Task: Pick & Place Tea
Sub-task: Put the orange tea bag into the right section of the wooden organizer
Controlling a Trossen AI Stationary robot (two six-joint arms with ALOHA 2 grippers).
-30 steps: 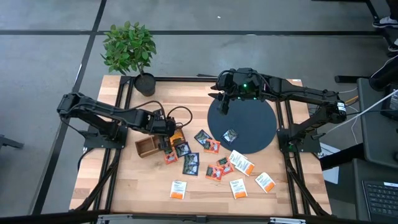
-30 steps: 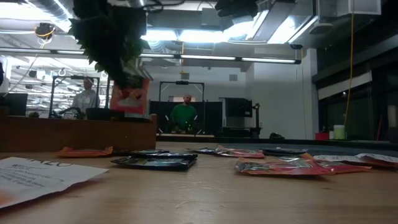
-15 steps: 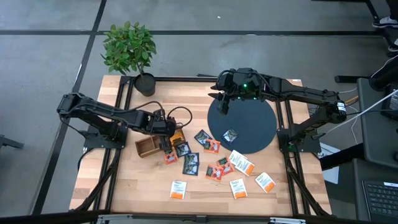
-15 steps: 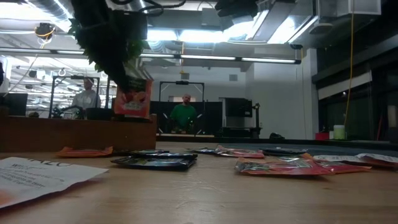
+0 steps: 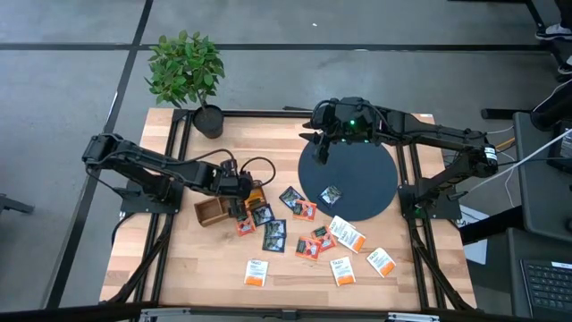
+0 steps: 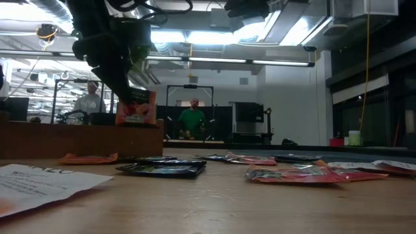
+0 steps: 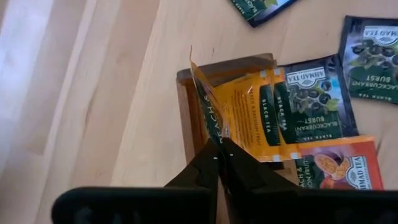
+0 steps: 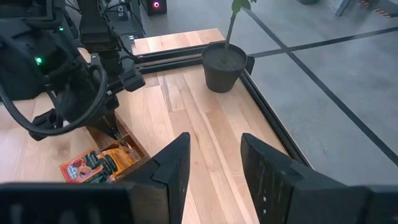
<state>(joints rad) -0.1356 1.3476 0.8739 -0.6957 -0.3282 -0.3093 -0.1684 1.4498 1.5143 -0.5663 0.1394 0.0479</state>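
Pinched orange tea sachet (image 7: 249,112), "BLACK TEA"

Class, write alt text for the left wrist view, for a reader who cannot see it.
The left gripper is shut on the edge of an orange tea sachet, holding it over the brown wooden box. A red-orange sachet and dark blue-black sachets lie beside the box on the wooden table.
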